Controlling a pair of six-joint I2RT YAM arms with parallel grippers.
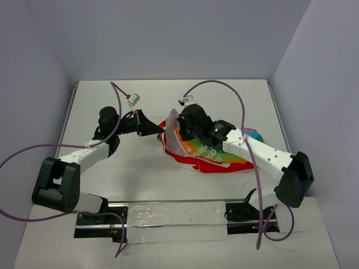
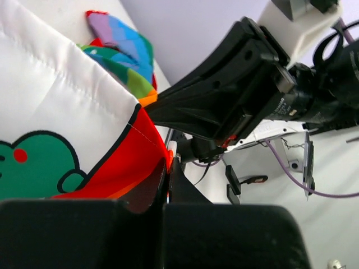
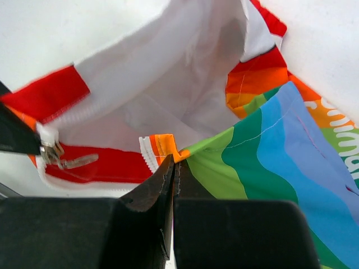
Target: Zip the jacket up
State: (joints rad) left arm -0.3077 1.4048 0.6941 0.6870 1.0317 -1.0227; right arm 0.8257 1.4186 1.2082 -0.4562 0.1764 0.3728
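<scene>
Aligning the zipper: the left end effector [image 2: 168,168] pinches the jacket [image 1: 216,154] beside its slider [image 3: 52,151]. The right end effector [image 3: 173,168] pinches the opposite tape end [image 3: 156,147], which probably needs feeding in next.

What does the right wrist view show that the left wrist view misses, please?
Only the right wrist view: the zipper slider with its pull tab, and white zipper teeth. Only the left wrist view: the green cartoon print and the right arm. Both: rainbow stripes of the jacket, with the left gripper and right gripper each shut on a fabric edge.
</scene>
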